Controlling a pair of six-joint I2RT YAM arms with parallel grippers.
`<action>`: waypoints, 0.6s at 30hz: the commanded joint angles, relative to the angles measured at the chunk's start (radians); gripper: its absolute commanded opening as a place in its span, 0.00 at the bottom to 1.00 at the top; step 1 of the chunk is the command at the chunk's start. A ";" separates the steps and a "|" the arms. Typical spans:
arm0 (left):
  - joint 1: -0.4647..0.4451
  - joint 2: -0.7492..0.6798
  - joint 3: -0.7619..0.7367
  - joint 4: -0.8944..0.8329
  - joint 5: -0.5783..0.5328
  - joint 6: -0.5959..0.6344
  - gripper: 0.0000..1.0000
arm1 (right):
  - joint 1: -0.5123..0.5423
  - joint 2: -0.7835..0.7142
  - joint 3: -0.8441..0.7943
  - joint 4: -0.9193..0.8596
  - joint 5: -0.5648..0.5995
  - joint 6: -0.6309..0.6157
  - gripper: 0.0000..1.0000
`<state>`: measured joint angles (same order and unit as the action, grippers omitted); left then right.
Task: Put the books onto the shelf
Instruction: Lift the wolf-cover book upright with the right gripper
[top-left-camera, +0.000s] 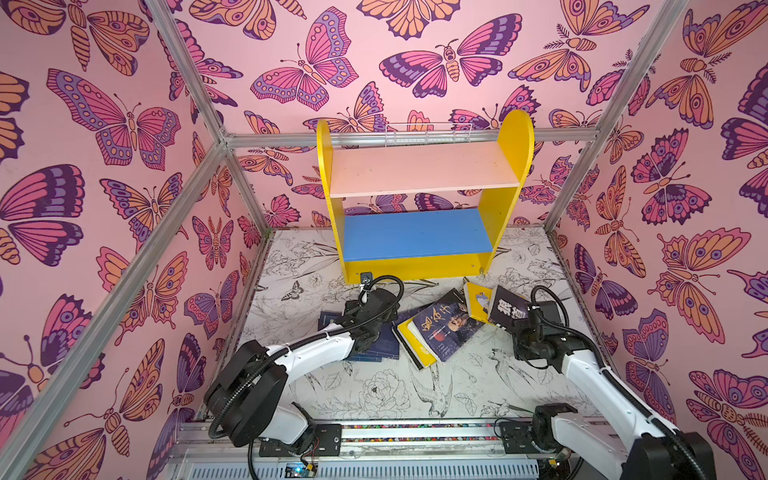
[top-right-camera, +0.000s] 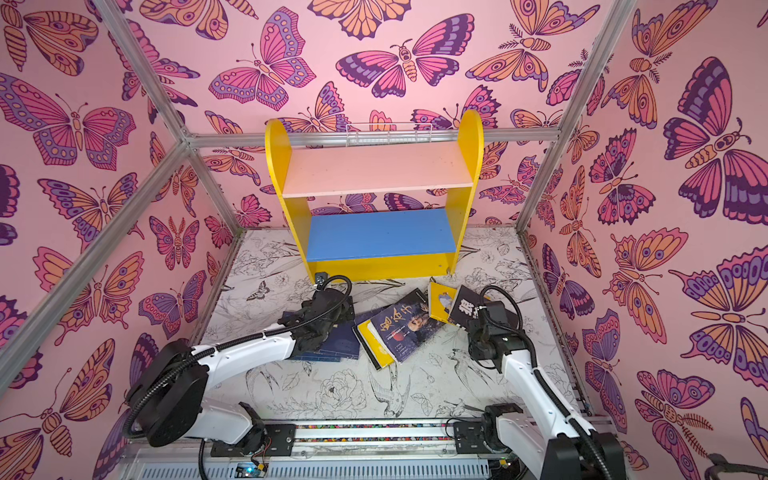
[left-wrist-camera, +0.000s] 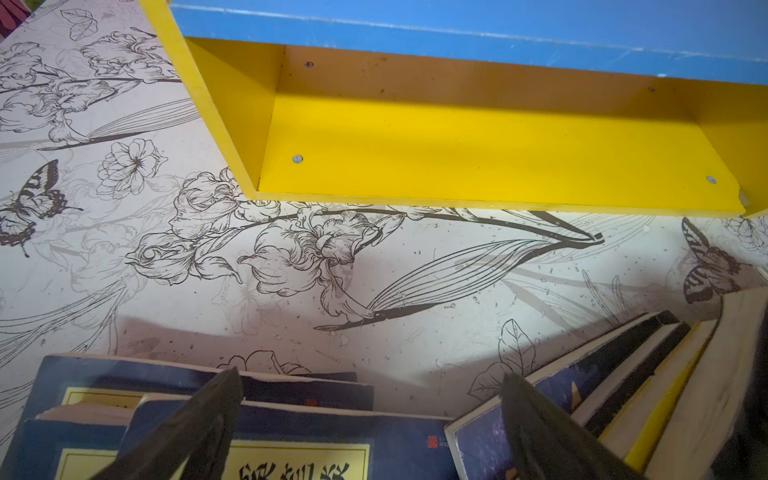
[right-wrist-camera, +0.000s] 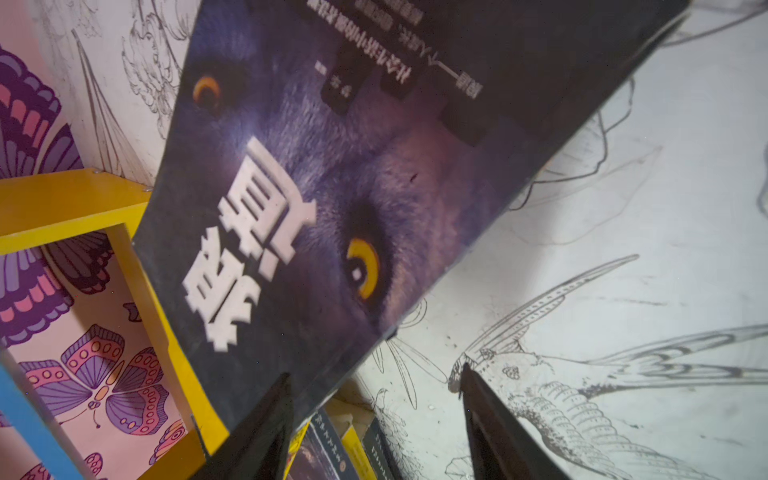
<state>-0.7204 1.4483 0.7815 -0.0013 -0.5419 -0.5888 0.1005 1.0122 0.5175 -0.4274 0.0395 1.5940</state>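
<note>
- Shelf (top-left-camera: 419, 232): upright at 12 o'clock on the table (top-left-camera: 374, 386); both boards bare.
- Books (top-left-camera: 440, 328): scattered at centre, all on the table.
- Left gripper (left-wrist-camera: 370, 419): jaws wide apart over the navy books (left-wrist-camera: 266, 440), holding nothing.
- Right gripper (right-wrist-camera: 374, 419): jaws apart at the wolf-cover book (right-wrist-camera: 332, 187), at 3 o'clock; grip cannot be determined.

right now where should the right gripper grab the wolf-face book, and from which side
Take the wolf-face book by its raised free edge, coming from the right arm's side. It sits tilted, propped on the yellow book, so that edge stands clear of the table and a finger could probably slip beneath. The right gripper hangs open at that edge already.
</note>
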 joint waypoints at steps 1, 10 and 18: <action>-0.005 -0.005 0.004 -0.008 -0.004 0.001 0.99 | -0.020 0.045 0.028 0.060 0.017 0.027 0.64; -0.007 -0.015 -0.006 -0.010 -0.021 -0.007 0.99 | -0.061 0.076 -0.001 0.078 0.052 0.026 0.63; -0.007 -0.020 -0.012 -0.008 -0.030 -0.017 0.99 | -0.066 0.029 -0.085 0.099 0.095 0.105 0.33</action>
<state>-0.7208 1.4479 0.7811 -0.0010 -0.5480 -0.5911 0.0406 1.0565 0.4572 -0.3202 0.0948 1.6501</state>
